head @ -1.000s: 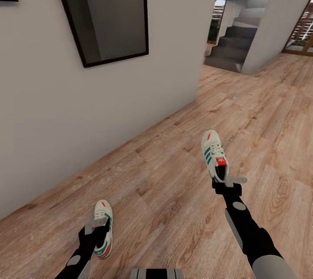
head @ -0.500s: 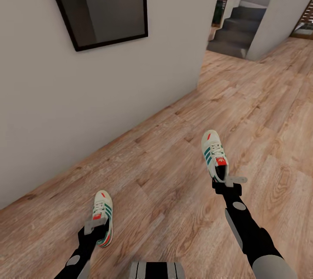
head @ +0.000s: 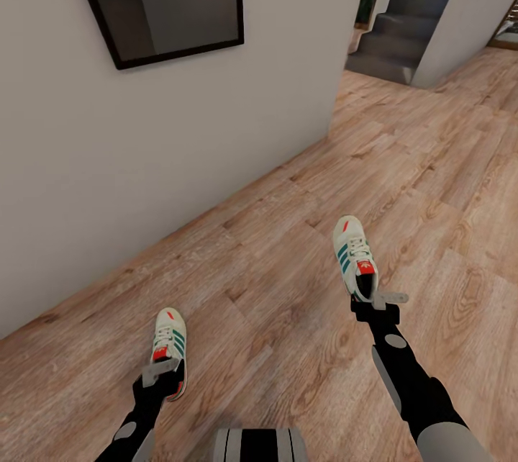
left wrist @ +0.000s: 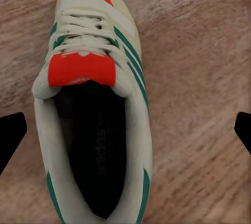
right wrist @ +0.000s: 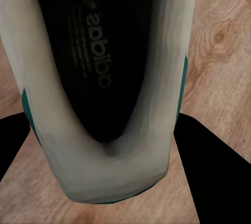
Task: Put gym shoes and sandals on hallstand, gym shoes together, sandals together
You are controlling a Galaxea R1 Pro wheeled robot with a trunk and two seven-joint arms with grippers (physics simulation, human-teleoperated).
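Now only the right arm holds one gym shoe over the corridor floor (head: 288,289), beside a pale wall (head: 180,160). The right end effector (head: 374,301) is pinched tight on the heel of the right gym shoe (head: 354,256). The left end effector (head: 162,376) is at the heel of the left gym shoe (head: 170,345); its black fingertips (left wrist: 11,135) look spread wide beside the shoe, so it does not grip.

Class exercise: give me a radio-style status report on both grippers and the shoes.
Left gripper open around left gym shoe. Right gripper shut on right gym shoe. Corridor floor ahead, nothing blocking.
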